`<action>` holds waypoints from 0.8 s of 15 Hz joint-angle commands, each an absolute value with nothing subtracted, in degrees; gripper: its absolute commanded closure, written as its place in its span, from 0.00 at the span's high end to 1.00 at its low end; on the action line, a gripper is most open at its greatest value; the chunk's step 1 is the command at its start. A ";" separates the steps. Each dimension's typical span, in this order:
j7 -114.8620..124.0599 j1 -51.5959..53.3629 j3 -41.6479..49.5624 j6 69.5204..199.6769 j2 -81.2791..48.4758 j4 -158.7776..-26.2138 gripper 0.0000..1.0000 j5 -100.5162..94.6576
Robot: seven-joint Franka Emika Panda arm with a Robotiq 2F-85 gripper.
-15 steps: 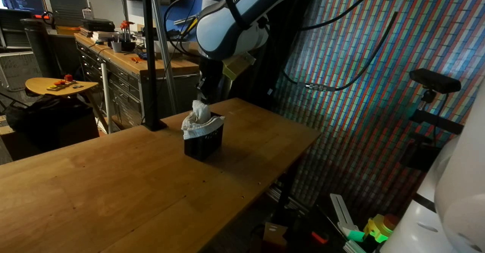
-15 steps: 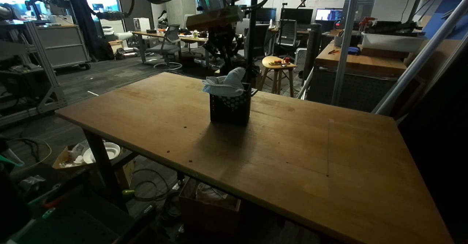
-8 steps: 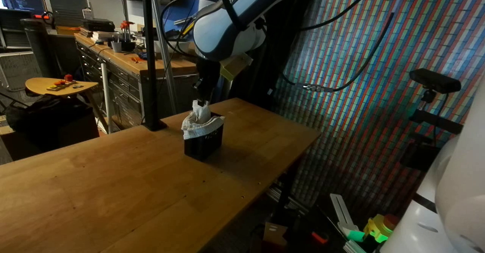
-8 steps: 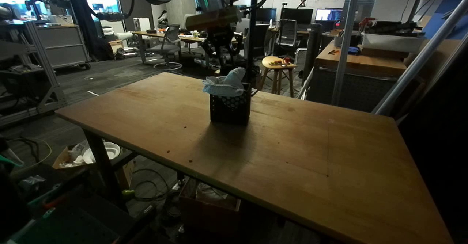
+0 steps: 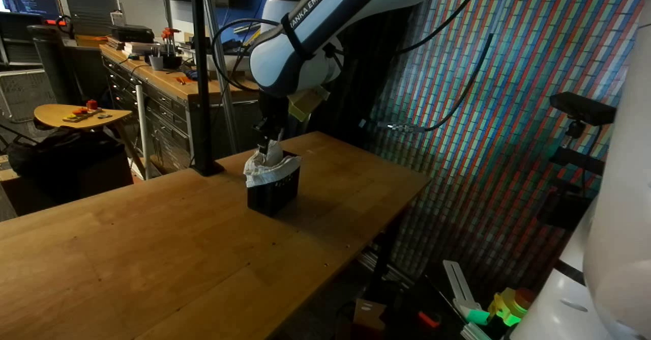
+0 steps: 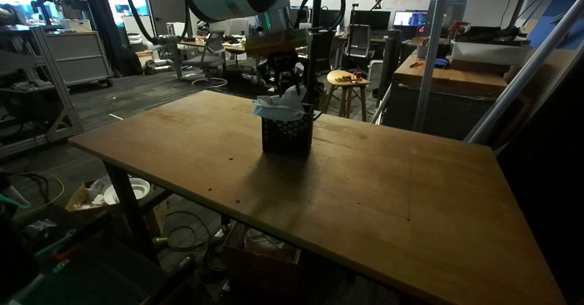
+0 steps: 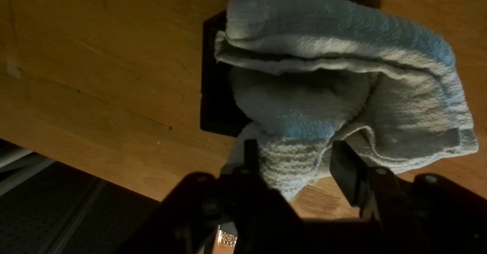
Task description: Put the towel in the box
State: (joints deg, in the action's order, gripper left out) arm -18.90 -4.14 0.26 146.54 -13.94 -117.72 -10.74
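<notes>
Gripper (image 7: 295,150) astride the towel (image 7: 304,98)

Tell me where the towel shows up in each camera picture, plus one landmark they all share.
In an exterior view: towel left of center, just below mid-height.
In an exterior view: towel slightly left of center, above mid-height.
In the wrist view: towel large, mostly right of center, part showing between the fingers.
Shared landmark: the black box it drapes over.

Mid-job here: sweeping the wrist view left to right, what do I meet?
Pale bars, black box, crumpled towel. The gripper overlaps the towel and the wooden tabletop lies beneath, so both are left out.
</notes>
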 commanded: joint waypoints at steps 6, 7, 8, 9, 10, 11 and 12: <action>-23.37 -5.89 -0.33 147.33 -18.72 -112.60 0.10 -7.81; -23.23 -5.84 -0.32 147.22 -18.26 -113.00 0.07 -7.88; -22.82 -5.69 -0.13 147.18 -18.04 -113.27 0.07 -8.25; -22.62 -5.65 -0.11 147.18 -17.65 -113.69 0.05 -8.25; -22.35 -5.58 -0.09 147.26 -17.26 -114.17 0.09 -8.27; -21.74 -5.33 0.09 147.16 -16.94 -114.66 0.10 -8.68; -21.31 -5.16 0.24 147.14 -16.60 -115.10 0.11 -9.01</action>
State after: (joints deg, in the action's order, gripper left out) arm -21.50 -5.15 0.18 146.62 -17.81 -113.89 -9.21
